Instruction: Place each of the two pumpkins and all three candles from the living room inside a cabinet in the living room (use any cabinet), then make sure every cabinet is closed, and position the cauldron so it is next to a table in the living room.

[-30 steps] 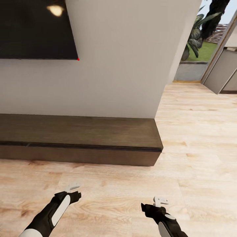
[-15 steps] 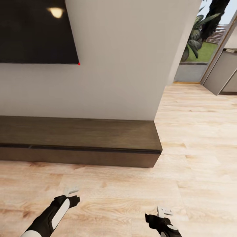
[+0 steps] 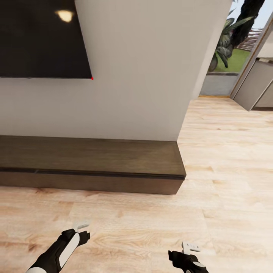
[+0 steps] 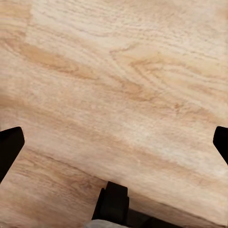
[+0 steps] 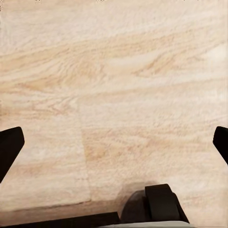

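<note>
Cabinet (image 3: pixel 91 167) corner beside open floor (image 3: pixel 227 159)

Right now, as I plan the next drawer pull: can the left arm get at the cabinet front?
Probably not yet. The left gripper hangs open over bare floor, apart from the cabinet. Nothing blocks the way; the base likely needs to roll closer.

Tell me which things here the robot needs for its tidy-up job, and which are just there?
For the job:
- cabinet, long, low, dark brown, against the wall, drawer fronts shut
- left pincer, open, empty, over the floor
- right pincer, open, empty

Just there:
- black screen on the wall
- wooden floor
- plant outside
</note>
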Tool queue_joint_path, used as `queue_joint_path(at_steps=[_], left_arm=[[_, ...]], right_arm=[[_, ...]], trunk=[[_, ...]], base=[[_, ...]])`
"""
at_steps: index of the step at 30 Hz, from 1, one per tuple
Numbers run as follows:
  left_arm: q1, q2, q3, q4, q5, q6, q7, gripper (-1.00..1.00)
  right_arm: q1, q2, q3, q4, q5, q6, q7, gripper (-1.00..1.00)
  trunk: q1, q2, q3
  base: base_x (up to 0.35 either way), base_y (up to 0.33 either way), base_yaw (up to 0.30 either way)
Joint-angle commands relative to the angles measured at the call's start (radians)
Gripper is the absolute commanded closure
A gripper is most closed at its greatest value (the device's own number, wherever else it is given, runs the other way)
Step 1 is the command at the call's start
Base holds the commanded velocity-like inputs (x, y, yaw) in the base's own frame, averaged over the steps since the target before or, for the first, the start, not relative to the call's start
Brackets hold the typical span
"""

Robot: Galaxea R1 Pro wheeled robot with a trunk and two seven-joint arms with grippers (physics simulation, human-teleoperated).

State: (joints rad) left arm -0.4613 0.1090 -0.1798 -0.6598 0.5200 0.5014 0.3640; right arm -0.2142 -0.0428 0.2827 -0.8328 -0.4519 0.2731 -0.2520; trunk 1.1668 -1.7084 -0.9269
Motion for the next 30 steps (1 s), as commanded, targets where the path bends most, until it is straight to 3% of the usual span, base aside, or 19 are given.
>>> queue_joint_path(at_steps=[1,7,11,19,25,30], left_arm=[[0.000,0.001,-0.007,0.005,0.010,0.002,0.010,-1.00],[0.000,0.001,-0.024,0.125,0.004,-0.040,0.009,-1.00],[0.000,0.001,-0.045,0.143,0.003,-0.050,0.009,-1.00],[0.000,-0.003,-0.068,0.169,0.004,-0.057,0.007,-1.00],[0.000,-0.035,-0.135,0.337,0.003,-0.222,0.003,-1.00],[0.000,-0.047,-0.163,0.383,0.004,-0.267,0.002,-1.00]], right_arm=[[-0.001,-0.001,0.006,-0.002,-0.009,0.003,-0.010,-1.00],[-0.001,-0.002,0.005,0.051,-0.014,-0.007,-0.009,-1.00],[-0.001,-0.002,0.004,0.104,-0.012,-0.009,-0.008,-1.00],[-0.001,0.001,0.009,0.119,-0.009,-0.010,-0.011,-1.00],[-0.001,0.001,0.017,0.235,-0.007,-0.093,-0.013,-1.00],[-0.001,0.001,0.018,0.372,-0.007,-0.198,-0.012,-1.00]], trunk=[[-0.004,0.007,0.002],[-0.027,0.049,0.021],[-0.042,0.077,0.034],[-0.073,0.133,0.059],[-0.096,0.175,0.078],[-0.115,0.210,0.093]], base=[[0.000,0.000,0.000],[0.000,0.000,0.000],[0.000,0.000,0.000],[0.000,0.000,0.000],[0.000,0.000,0.000],[0.000,0.000,0.000]])
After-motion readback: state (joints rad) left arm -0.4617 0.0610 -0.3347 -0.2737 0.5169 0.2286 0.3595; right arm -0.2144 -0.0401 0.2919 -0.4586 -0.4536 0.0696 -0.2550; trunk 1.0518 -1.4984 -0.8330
